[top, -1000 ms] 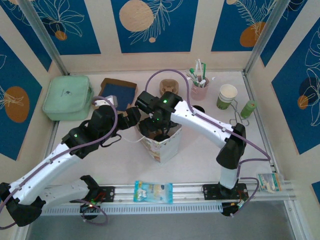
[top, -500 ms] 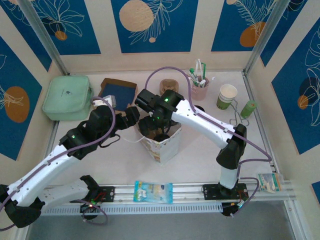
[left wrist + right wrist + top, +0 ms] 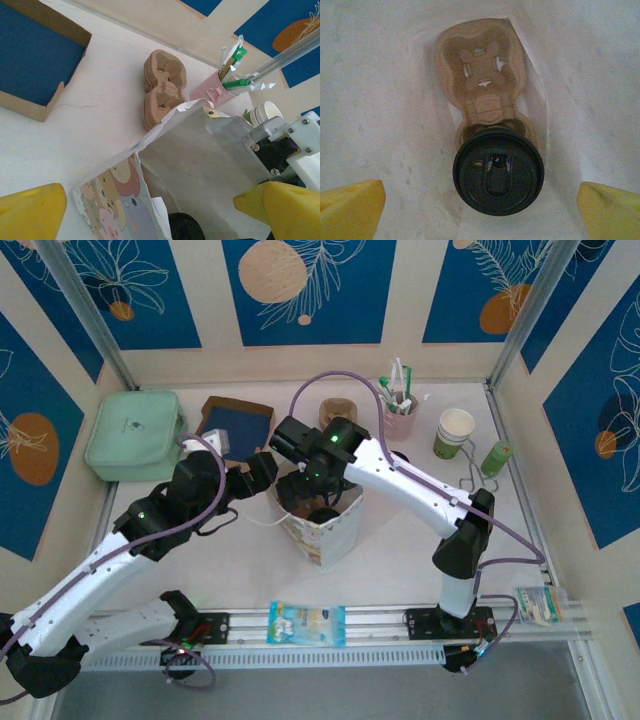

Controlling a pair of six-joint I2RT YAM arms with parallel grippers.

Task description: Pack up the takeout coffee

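Observation:
The takeout coffee shows as a round black lid [image 3: 498, 171] seen from above, standing in one well of a brown pulp carrier [image 3: 481, 75] at the bottom of the paper bag [image 3: 322, 525]. My right gripper [image 3: 480, 210] hangs open in the bag's mouth, directly above the lid and not touching it, yellow fingertips [image 3: 351, 207] wide apart. My left gripper [image 3: 150, 212] is open at the bag's left rim, and the cartoon-printed wall [image 3: 117, 200] lies between its fingers. From there the lid's edge [image 3: 186, 227] peeks out. In the top view the right gripper [image 3: 315, 488] partly hides the cup.
At the back stand a stack of pulp carriers [image 3: 340, 410], a pink cup of stirrers [image 3: 398, 416], a lidless cream and green cup [image 3: 455, 432] and a slim green tube [image 3: 497, 456]. A blue-lined box [image 3: 236, 422] and green pouch [image 3: 135, 435] lie back left. A snack packet [image 3: 307, 623] rests on the front rail.
My left arm has barely moved, its gripper staying at the bag's rim. My right gripper has stayed over the bag's opening.

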